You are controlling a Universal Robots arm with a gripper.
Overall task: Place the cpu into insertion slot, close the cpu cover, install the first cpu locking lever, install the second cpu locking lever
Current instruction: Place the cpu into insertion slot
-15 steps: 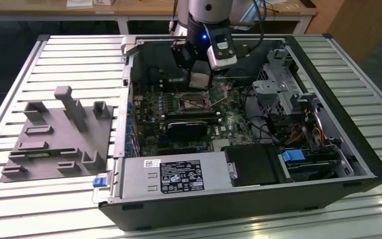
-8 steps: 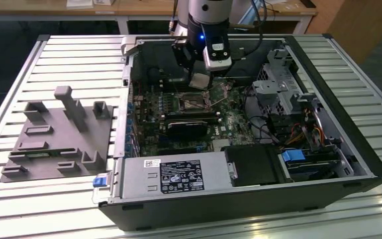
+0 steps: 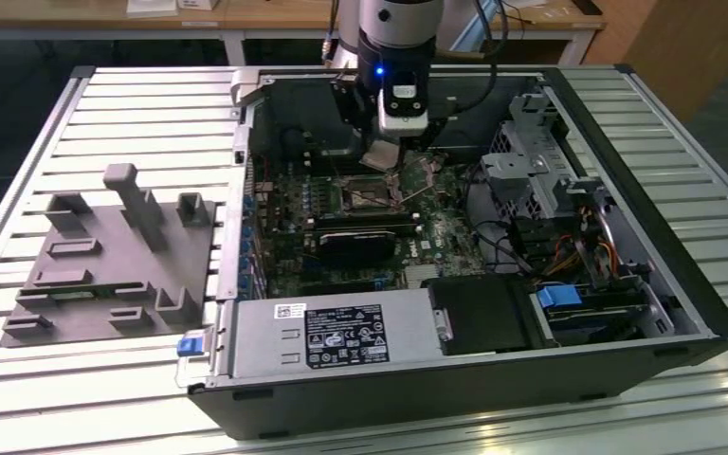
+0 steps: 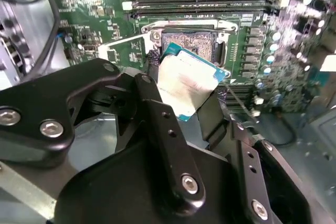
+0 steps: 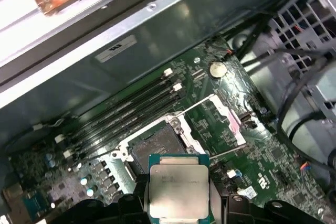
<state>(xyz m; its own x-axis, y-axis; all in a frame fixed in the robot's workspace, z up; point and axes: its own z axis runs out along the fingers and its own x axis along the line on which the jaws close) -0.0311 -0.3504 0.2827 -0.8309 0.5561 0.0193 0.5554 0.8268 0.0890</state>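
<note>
In the open black computer case (image 3: pixel 465 398), over the green motherboard (image 5: pixel 262 161), the black two-finger gripper (image 5: pixel 178 211) hangs above the dark-centred, metal-rimmed square insertion slot (image 5: pixel 155 150). It clamps the flat square silvery-grey cpu (image 5: pixel 178 188) by its edges, chip not yet seated.

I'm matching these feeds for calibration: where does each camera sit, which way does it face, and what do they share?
Exterior view: off the arm, looking down into the open computer case; the arm's wrist and gripper show.
Second wrist view: on the wrist, looking along the black fingers at the cpu, insertion slot beyond.
First wrist view: on the wrist, looking down at the motherboard; fingertips flank the cpu.
Shared: both wrist views show the gripped cpu near the insertion slot.
</note>
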